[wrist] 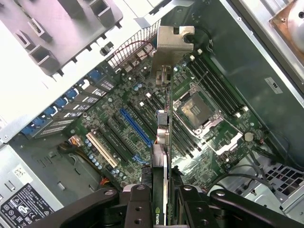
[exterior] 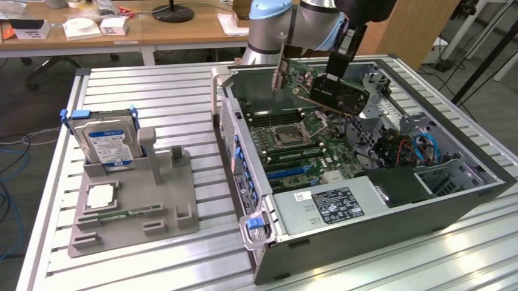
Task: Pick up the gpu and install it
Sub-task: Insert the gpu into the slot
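Slatted metal bench (exterior: 145,267) carries an open pc case (exterior: 453,206) lying on its side. Beside the case, on the exterior view's left, a grey holder (exterior: 133,209) has a hard drive (exterior: 105,142) upright in it. Motherboard (exterior: 299,154) lies exposed inside the case. gpu (exterior: 324,88) hangs tilted above it, not seated, with the jaws clamped on it. Wooden desks (exterior: 186,30) stand behind the case.

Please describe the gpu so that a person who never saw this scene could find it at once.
Find the open computer case lying on the slatted table; the black tool reaches down over it. In the tool hangs the gpu: a green card with a black cooler block and a silver end bracket. Unlike the green motherboard below, it is up in the air and tilted.
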